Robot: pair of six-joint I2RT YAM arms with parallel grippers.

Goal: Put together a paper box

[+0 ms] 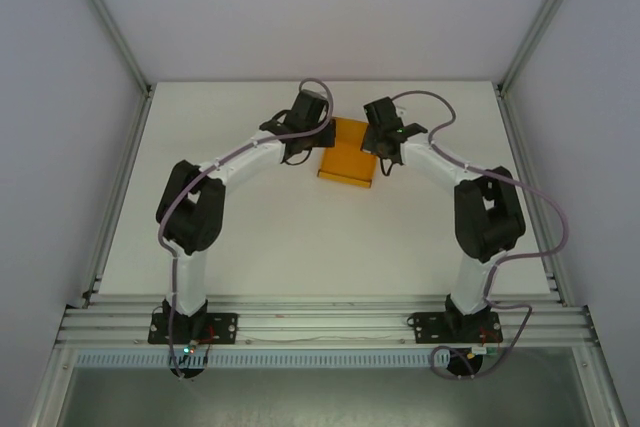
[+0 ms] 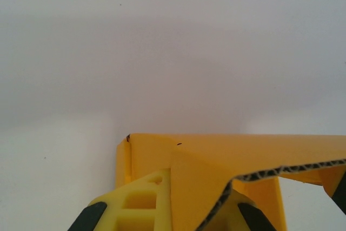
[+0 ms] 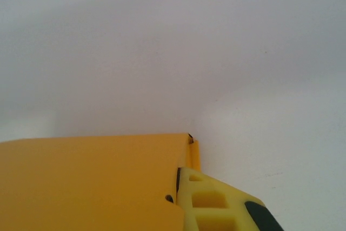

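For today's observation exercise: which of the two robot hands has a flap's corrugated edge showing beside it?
The left hand, at the left side of the paper box: a corrugated edge crosses its wrist view. Beside the right hand the card looks smooth.

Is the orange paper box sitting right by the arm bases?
No, the paper box lies out in the far half of the table.

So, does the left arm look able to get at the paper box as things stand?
Yes, it seems so: the left gripper is already at the left side of the paper box, closed on a card flap, with nothing between them.
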